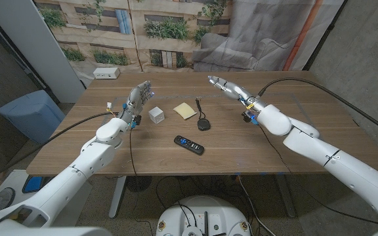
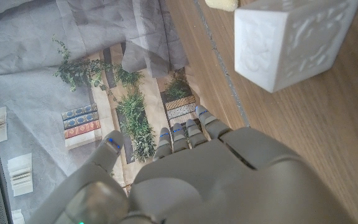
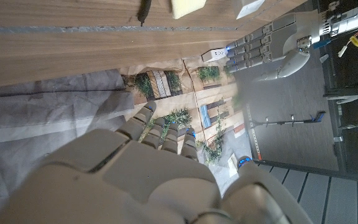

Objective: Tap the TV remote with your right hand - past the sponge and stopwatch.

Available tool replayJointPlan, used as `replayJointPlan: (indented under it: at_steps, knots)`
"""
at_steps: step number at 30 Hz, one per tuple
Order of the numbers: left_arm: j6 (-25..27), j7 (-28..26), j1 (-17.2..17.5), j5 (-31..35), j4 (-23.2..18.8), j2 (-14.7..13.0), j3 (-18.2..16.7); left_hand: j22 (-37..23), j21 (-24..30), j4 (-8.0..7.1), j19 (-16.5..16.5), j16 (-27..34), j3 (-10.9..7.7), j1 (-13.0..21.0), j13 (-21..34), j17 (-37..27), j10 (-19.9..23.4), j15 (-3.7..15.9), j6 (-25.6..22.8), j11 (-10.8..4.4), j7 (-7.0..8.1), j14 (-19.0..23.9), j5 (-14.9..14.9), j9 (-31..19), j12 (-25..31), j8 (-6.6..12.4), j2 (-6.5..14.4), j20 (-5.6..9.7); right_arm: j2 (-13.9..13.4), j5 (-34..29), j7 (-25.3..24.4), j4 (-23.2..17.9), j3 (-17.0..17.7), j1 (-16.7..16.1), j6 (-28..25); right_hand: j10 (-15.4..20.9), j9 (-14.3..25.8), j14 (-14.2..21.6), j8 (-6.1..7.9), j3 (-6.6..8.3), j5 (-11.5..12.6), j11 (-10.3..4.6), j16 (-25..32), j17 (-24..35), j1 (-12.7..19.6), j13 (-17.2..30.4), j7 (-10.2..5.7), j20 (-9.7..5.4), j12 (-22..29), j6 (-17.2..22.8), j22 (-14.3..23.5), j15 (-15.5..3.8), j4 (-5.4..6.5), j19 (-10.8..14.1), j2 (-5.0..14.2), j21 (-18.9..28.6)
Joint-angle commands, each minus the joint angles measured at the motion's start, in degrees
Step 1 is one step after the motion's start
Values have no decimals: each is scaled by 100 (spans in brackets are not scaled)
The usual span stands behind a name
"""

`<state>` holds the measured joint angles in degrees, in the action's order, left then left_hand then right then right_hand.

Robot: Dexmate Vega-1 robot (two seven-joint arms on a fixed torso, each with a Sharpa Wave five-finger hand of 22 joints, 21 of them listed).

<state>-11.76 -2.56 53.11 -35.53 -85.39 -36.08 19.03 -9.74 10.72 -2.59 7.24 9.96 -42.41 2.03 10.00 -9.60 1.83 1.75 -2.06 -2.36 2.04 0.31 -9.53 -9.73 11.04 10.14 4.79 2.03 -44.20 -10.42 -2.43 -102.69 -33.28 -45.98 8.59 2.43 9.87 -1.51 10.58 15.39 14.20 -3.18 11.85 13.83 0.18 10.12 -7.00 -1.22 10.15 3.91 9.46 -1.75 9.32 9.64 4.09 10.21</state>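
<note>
My right hand (image 1: 223, 84) hovers empty, fingers extended, far from the TV remote (image 1: 189, 144), which lies untouched nearer me than the sponge (image 1: 185, 110) and stopwatch (image 1: 203, 124); the tap remains.

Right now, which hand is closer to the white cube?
Left. The left hand is raised just beside the white cube, on the cube's left. The right hand is across the table, beyond the sponge and stopwatch.
</note>
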Motion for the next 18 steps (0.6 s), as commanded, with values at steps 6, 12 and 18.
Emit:
replayJointPlan:
  at_steps: [6,12,18]
  knots:
    - [-94,42,83,-21,19,-3,-26,-11,11,-17,-21,37,14,-83,7,-14,53,107,-19,-26,-35,52,-41,-24,20,24,302,16,-45,-1012,430,-345,-309,239,33,-74,7,-33,47,-16,36,-38,-6,-4,0,4,-185,6,4,142,11,30,-4,-37,197,9]
    - [-133,63,112,-48,51,-3,-48,-11,13,-25,-21,40,13,-88,6,-15,66,113,-31,-27,-29,67,-43,-23,21,28,309,13,-85,-1637,504,-551,-443,254,-100,-45,8,30,67,-19,40,-80,26,-9,-2,3,-282,67,26,252,13,85,1,-18,223,31]
    - [-183,155,99,-71,132,-11,-55,-11,13,-35,-23,39,15,-94,6,-17,67,120,-36,-33,-25,70,-43,-23,19,28,314,15,-75,-2112,556,-721,-532,225,-249,-134,9,-69,54,-28,42,-91,-3,-8,-7,4,-382,163,4,284,17,182,8,-75,242,23]
